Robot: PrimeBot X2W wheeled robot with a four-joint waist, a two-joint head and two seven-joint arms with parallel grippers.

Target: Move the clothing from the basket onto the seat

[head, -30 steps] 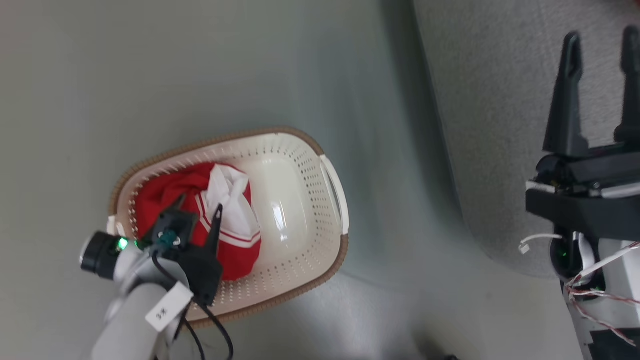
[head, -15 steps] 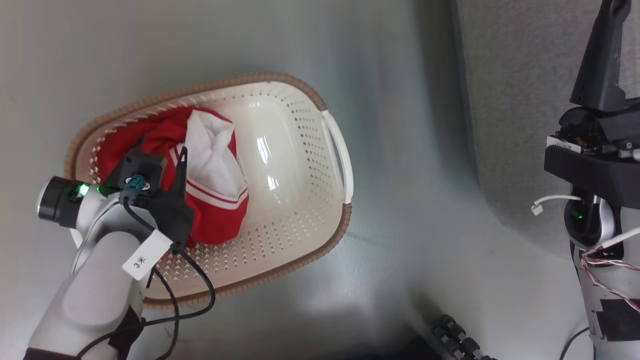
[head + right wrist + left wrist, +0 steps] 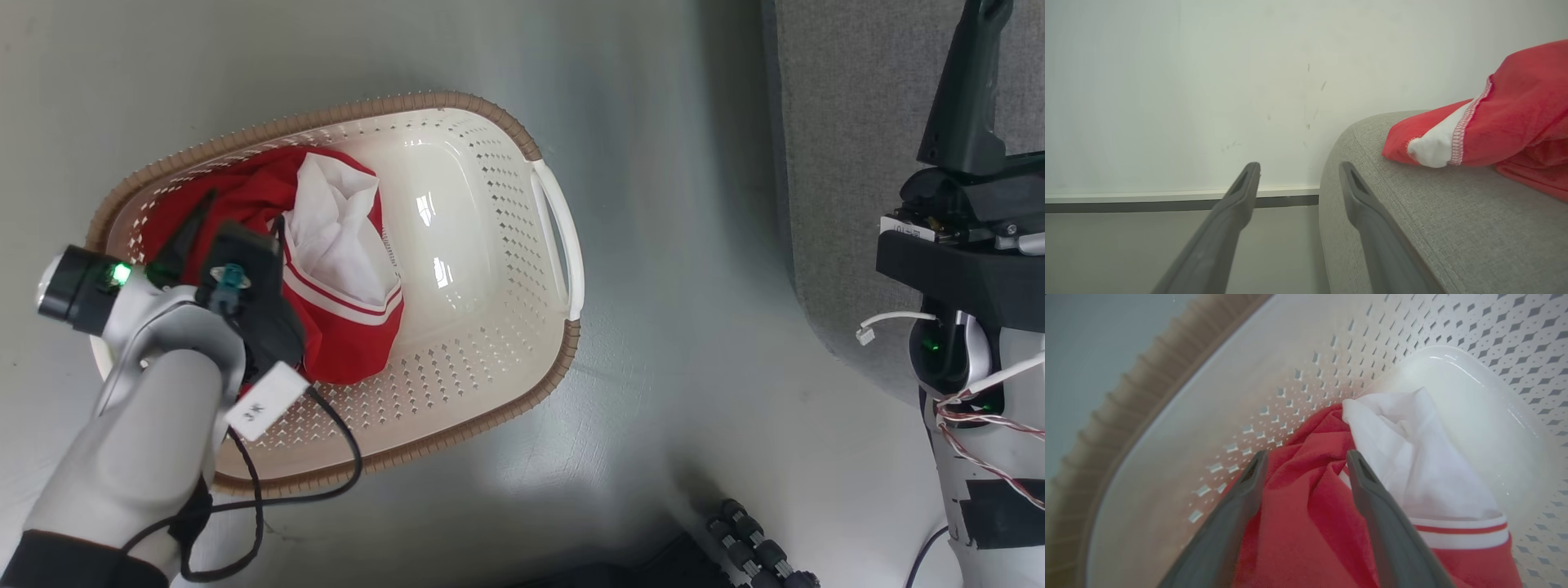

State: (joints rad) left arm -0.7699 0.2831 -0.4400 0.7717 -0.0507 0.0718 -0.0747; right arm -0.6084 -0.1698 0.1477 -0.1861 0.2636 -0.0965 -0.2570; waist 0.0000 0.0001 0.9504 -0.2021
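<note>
Head view: basket [image 3: 522, 139] is sitting on the grey floor [image 3: 669, 343], off to the left of the seat [image 3: 865, 163], with a gap between them. Red garment [image 3: 347, 331] with a white panel is lying bunched in the basket's left half, and the right half is showing bare plastic. Left end effector [image 3: 241, 214] is reaching down into the basket over that garment, fingers apart. A black cable [image 3: 347, 461] and a white tag [image 3: 265, 400] are hanging off its wrist. Right end effector [image 3: 967, 98] is standing at the right edge over the seat. One dark finger is running up out of the picture, so its spread isn't readable here. Left wrist view: both fingers are standing apart, straddling a red fold, with the white panel lying just beside the right-hand finger. Nothing is clamped, and I can't tell if the tips are pressing into the cloth. Right wrist view: fingers are standing apart with nothing between them, pointing past the seat's rounded corner at a pale wall [image 3: 1208, 81]. Second red garment [image 3: 1515, 102], hem stitched in white, is lying on the seat top, well clear of the fingers.
</note>
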